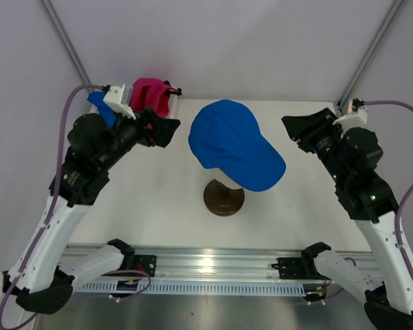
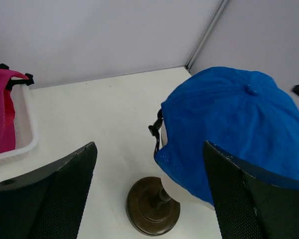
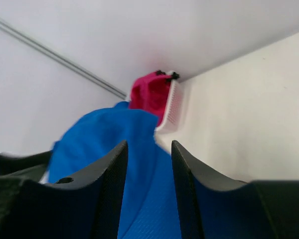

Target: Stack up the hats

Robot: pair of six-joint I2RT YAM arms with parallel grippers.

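Dark bronze in colour, the round base (image 1: 224, 198) of the stand sits on the white table (image 1: 151, 206) a little nearer than the middle, and the cream mannequin head (image 2: 182, 193) rising from it is nearly hidden. A royal blue cap (image 1: 230, 141) is seated over that head, with its brim pointing near and right and its strap buckle on the left side. To its left, the left gripper (image 2: 149, 145) hovers with its fingers spread wide and nothing between them, aimed at the stand. To the right, well apart from the brim, the right gripper (image 3: 148, 147) has its fingers parted by a narrower gap and is likewise empty. In the far left corner stands the white mesh basket (image 2: 25, 124), holding a magenta cap (image 1: 150, 96). A scrap of blue cloth (image 1: 98, 104) beside it is probably another cap, though it is mostly hidden. I judge that one hat is stacked and the arms are between hats. The next move seems to fall to the left arm, which would swing back to the basket, pinch the magenta cap, lift it clear of the wall and settle it squarely over the blue one without nudging the stand.
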